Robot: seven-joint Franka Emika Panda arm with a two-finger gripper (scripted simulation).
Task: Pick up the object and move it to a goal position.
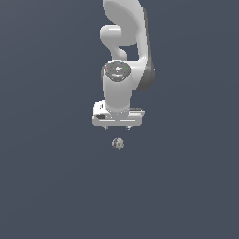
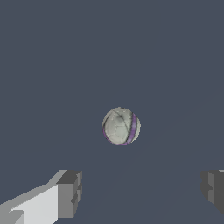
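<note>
Hanging above the dark floor, the white robot arm (image 1: 122,51) points its gripper (image 1: 117,127) straight down. Its two gray fingers (image 2: 69,193) are spread wide apart and hold nothing. The little off-white ball (image 1: 118,144) with purple stripes sits at 6 o'clock from the gripper, close but not touching.

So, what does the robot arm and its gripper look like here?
The arm is glossy white with rounded, tube-like segments and a dark grey band along one side. One joint has a dark round cap with faint coloured speckles. The gripper has a flat white body and short blocky grey fingers. No cables show.
</note>
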